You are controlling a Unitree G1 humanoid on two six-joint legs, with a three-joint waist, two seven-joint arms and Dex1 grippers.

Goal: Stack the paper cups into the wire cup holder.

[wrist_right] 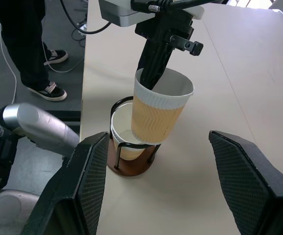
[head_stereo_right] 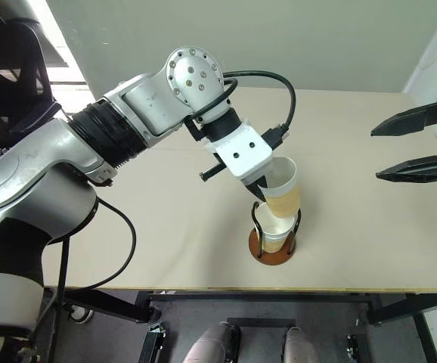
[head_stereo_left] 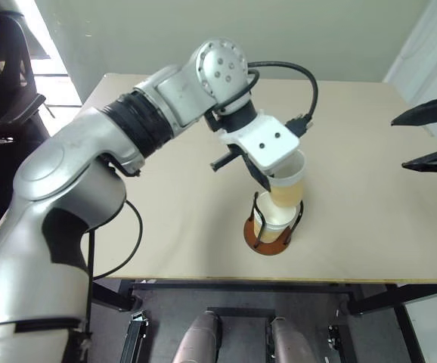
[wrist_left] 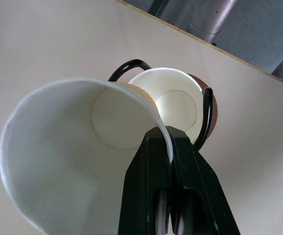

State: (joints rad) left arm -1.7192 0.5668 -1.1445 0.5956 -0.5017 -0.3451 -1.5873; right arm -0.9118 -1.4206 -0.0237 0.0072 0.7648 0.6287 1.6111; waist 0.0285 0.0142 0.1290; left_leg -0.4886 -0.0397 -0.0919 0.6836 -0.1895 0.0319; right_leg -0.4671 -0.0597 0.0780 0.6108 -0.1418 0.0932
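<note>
My left gripper (head_stereo_left: 268,180) is shut on the rim of a tan paper cup (head_stereo_left: 288,181), one finger inside and one outside. The cup hangs tilted, and its bottom is still above and to one side of the mouth of a second paper cup (head_stereo_left: 274,219). That second cup stands upright in the wire cup holder (head_stereo_left: 268,243), between the black wire loops on the reddish-brown base. In the left wrist view the held cup (wrist_left: 73,161) sits just before the cup in the holder (wrist_left: 178,105). My right gripper (head_stereo_right: 376,155) hovers open and holds nothing, off to the right of the holder.
The holder stands near the front edge of the beige table (head_stereo_left: 165,227). A person's legs and sneakers (wrist_right: 29,44) show beside the table in the right wrist view. A black cable (head_stereo_left: 294,76) loops over my left wrist.
</note>
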